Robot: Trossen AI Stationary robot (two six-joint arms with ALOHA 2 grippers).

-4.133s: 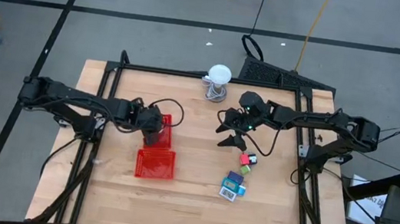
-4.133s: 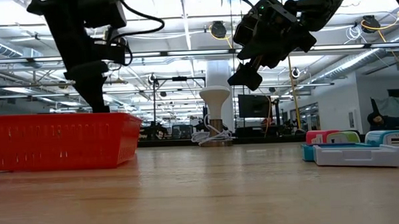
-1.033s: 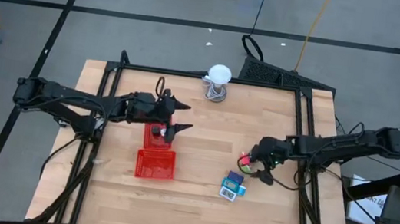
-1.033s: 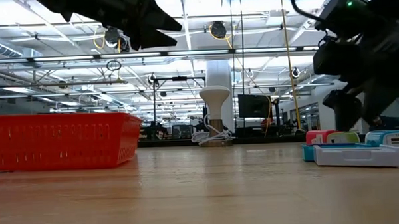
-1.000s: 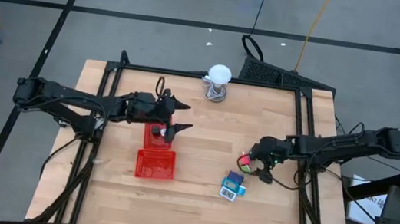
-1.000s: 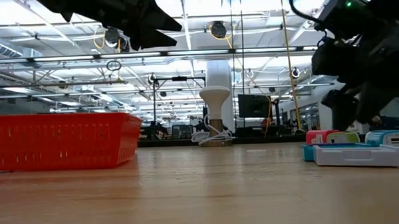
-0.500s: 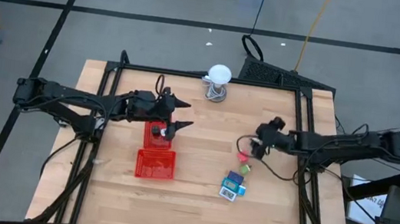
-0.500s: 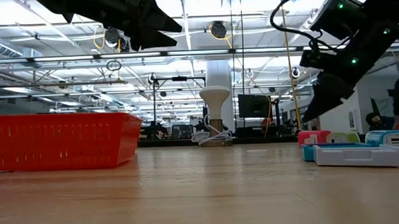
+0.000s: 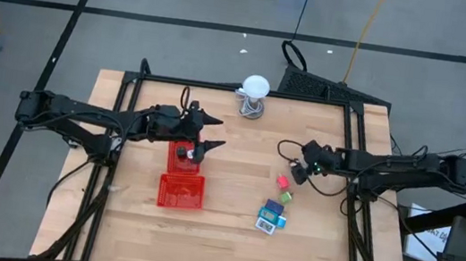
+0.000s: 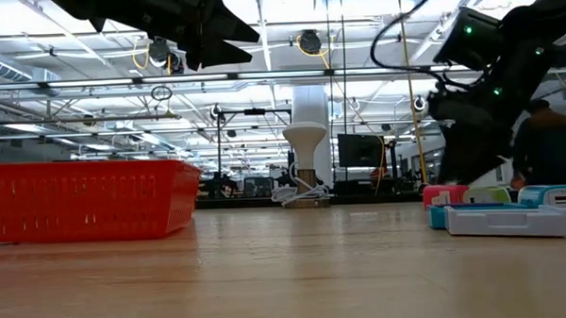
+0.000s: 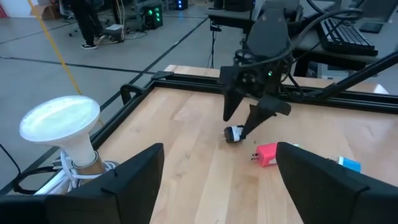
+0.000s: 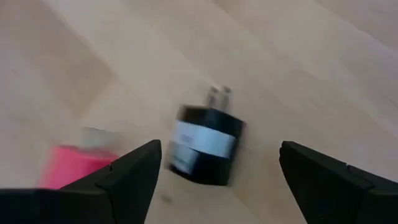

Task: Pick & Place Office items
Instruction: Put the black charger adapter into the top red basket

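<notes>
Right gripper poised open over a black plug; most office items were left on the table.

The right gripper [image 9: 296, 170] was held with fingers spread, empty, just above a small black plug [image 12: 204, 145] with two metal prongs, which lay on the bare wood beside a pink piece [image 12: 71, 165]. The left gripper [image 9: 207, 133] was likewise spread and empty above the red mesh tray [image 9: 181, 190]. A teal packet [image 9: 270, 215] and small coloured blocks remained near the right arm. A small black and white item lay in the tray.
</notes>
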